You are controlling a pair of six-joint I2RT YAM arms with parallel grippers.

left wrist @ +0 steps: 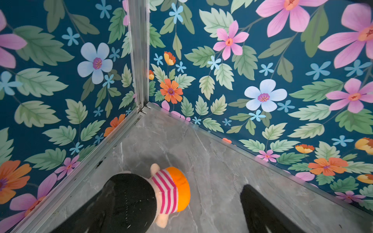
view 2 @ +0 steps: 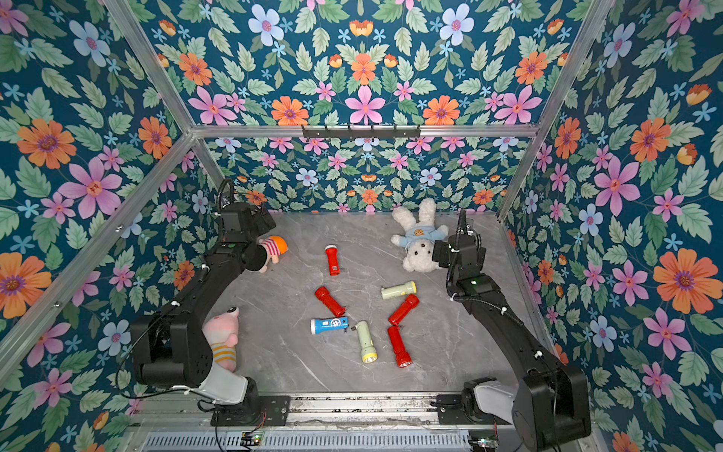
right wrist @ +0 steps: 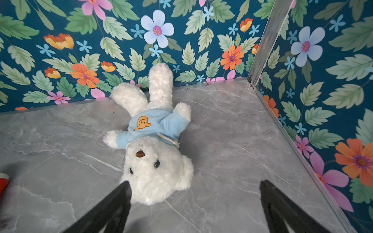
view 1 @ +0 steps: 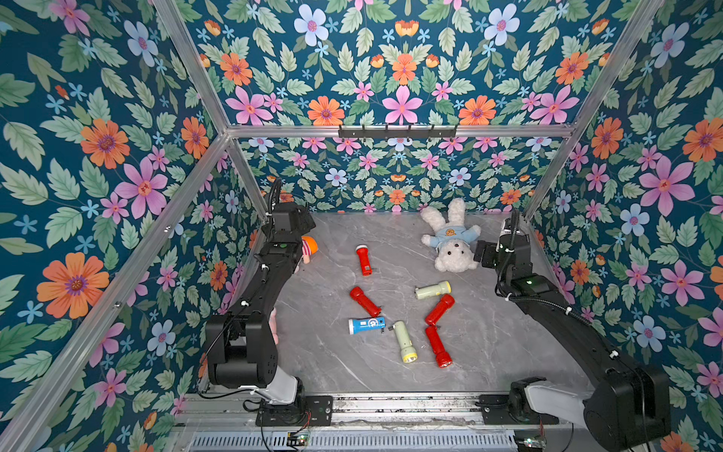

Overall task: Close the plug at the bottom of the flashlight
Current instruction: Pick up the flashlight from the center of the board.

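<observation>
Several flashlights lie in the middle of the grey marble table (view 1: 489, 352): red ones (view 1: 364, 260) (view 1: 440, 309), pale green ones (view 1: 432, 290) (view 1: 403, 341) and a blue one (view 1: 366, 325) (view 2: 328, 325). A small dark piece juts from the blue one's tail (view 1: 383, 331); the plug is too small to judge. My left gripper (left wrist: 185, 181) is open at the back left corner, far from the flashlights. My right gripper (right wrist: 194, 182) (view 1: 483, 252) is open at the back right, holding nothing. A red flashlight end (right wrist: 3, 180) shows at the right wrist view's edge.
A white plush bear (right wrist: 157, 171) (view 1: 450, 238) lies just ahead of my right fingers. A doll with an orange hat (left wrist: 171, 189) (view 1: 309, 248) lies by my left fingers. A pink plush (view 2: 223, 336) sits by the left arm's base. Floral walls and aluminium rails enclose the table.
</observation>
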